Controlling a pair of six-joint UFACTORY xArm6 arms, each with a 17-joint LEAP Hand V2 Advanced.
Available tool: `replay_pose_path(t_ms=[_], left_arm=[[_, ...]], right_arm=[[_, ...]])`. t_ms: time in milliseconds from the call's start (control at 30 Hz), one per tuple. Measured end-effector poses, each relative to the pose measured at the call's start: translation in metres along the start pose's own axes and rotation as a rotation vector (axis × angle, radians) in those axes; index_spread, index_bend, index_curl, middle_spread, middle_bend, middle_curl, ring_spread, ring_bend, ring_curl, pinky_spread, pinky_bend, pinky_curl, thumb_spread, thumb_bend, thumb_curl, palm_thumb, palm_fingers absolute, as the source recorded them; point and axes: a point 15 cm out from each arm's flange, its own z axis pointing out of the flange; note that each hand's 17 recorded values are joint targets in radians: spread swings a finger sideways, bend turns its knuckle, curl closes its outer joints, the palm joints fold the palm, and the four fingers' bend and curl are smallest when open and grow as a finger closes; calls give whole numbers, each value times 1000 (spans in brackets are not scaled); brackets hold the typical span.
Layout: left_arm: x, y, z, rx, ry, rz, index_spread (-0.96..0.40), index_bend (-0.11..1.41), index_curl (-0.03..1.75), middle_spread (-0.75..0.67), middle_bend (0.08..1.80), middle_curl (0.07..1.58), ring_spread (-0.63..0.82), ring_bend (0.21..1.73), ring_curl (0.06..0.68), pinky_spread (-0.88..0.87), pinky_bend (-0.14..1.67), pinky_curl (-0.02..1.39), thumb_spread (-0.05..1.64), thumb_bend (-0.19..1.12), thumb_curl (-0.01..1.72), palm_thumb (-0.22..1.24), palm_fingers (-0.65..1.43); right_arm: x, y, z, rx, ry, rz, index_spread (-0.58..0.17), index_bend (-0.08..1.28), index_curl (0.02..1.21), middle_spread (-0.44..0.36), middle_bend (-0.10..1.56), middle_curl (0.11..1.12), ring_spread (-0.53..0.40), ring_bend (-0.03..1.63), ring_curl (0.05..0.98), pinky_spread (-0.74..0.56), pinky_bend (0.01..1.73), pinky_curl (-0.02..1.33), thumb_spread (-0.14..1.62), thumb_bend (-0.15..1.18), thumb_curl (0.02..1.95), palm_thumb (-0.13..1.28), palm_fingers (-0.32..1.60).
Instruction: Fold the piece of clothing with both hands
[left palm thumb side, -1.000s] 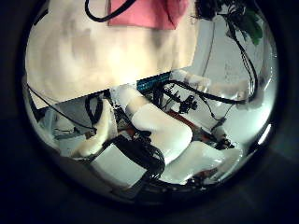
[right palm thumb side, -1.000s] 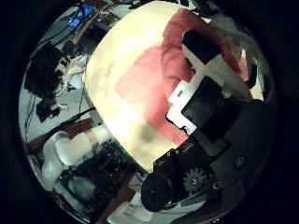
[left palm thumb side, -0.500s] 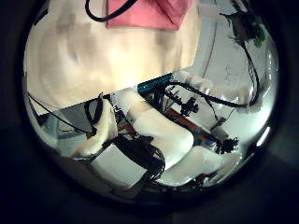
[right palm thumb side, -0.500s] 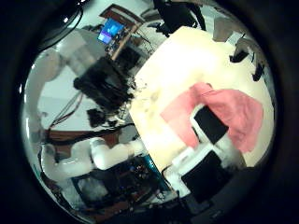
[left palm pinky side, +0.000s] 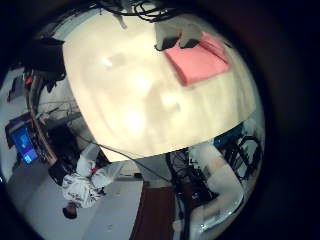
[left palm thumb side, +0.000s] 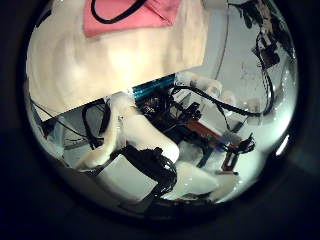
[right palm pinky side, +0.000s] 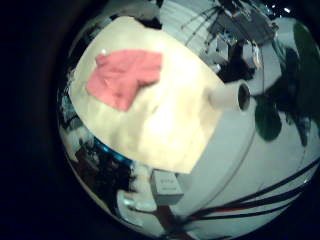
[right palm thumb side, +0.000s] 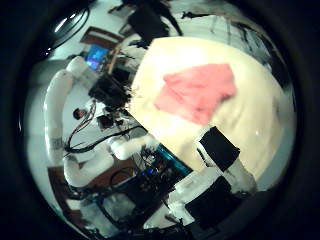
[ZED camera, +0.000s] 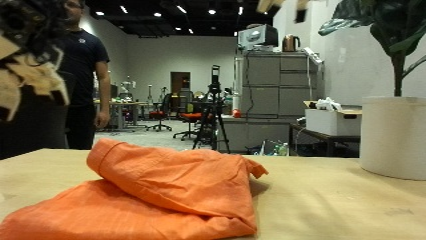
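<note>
Orange cloth is filling the lower middle of the outside view: the folded garment (ZED camera: 160, 190) is lying on the pale wooden table (ZED camera: 349, 205), with one layer doubled back over the flat layer beneath it. A white plant pot (ZED camera: 394, 135) is standing on the table well apart from it. One of my hands is showing in this view.

From the little finger side of my left palm, I am looking down on the table (left palm pinky side: 130, 100) from well above. The garment (left palm pinky side: 197, 62) is lying near one of its edges, with a dark shape just beside it that I cannot identify.

From the thumb side of my left hand, the garment (left palm thumb side: 130, 15) is lying on the table (left palm thumb side: 100, 60) at its far end. I cannot tell how my left fingers are standing.

From the little finger side of my right palm, the garment (right palm pinky side: 122, 75) is lying small and far off toward one corner of the table (right palm pinky side: 170, 115).

From the thumb side of my right hand (right palm thumb side: 222, 172), the garment (right palm thumb side: 198, 90) is lying flat on the table (right palm thumb side: 255, 125). My fingers (right palm thumb side: 218, 150) are reaching out straight, clear of the cloth and holding nothing.
</note>
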Motion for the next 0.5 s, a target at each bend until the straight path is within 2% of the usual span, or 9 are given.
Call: replay_pose_path(t_ms=[100, 167, 233, 300, 367, 400, 467, 500], left_arm=[[6, 4, -16, 56, 13, -12, 147, 166, 265, 413, 206, 279, 587, 437, 223, 556, 293, 316, 1094, -22, 424, 605, 9], [36, -4, -17, 57, 34, -24, 138, 171, 271, 391, 208, 284, 580, 434, 223, 548, 281, 312, 1091, -19, 425, 611, 18], [52, -7, -23, 67, 28, -69, 134, 169, 276, 378, 210, 290, 577, 429, 222, 545, 275, 312, 1087, -19, 426, 616, 22], [48, -7, -31, 98, 38, -93, 122, 175, 283, 346, 217, 298, 570, 421, 219, 543, 262, 309, 1078, -20, 428, 622, 37], [53, -8, -36, 133, 79, -48, 105, 184, 292, 315, 220, 303, 560, 406, 215, 542, 248, 305, 1060, -9, 437, 655, 55], [53, -6, -37, 143, 112, -52, 105, 186, 297, 309, 215, 304, 561, 404, 213, 541, 241, 304, 1052, -10, 441, 670, 62], [48, -3, -38, 152, 166, -86, 106, 183, 304, 320, 203, 305, 566, 393, 212, 541, 236, 305, 1043, -12, 447, 690, 57], [42, -6, -39, 142, 159, -89, 110, 180, 307, 328, 200, 306, 568, 389, 211, 541, 235, 306, 1040, -13, 449, 700, 56]], right_arm=[[22, 26, 4, -66, 33, 46, -371, 379, 393, 39, 436, 368, 188, 562, 279, 433, 487, 361, 1318, -28, 545, 686, 7], [48, 52, 6, -106, 66, 125, -372, 377, 391, 44, 416, 360, 199, 516, 266, 430, 443, 344, 1332, -23, 509, 662, 9], [37, 61, 19, -174, 57, 131, -369, 357, 382, 53, 391, 351, 212, 479, 251, 424, 410, 330, 1343, -17, 481, 650, 9], [14, 58, 25, -201, 63, 90, -373, 341, 377, 61, 367, 344, 219, 443, 241, 418, 386, 321, 1352, -11, 457, 651, 15], [2, 57, 31, -218, 67, 75, -375, 323, 370, 65, 347, 339, 225, 410, 231, 416, 366, 315, 1358, -6, 440, 660, 24], [5, 58, 33, -223, 61, 89, -377, 313, 368, 66, 336, 336, 226, 390, 226, 415, 361, 313, 1359, -4, 431, 669, 27], [21, 61, 39, -241, 35, 191, -378, 297, 363, 68, 319, 332, 233, 360, 219, 412, 341, 308, 1362, 2, 421, 698, 35], [25, 61, 41, -247, 25, 230, -377, 288, 361, 69, 310, 331, 232, 349, 217, 411, 333, 306, 1365, 2, 416, 709, 42]])
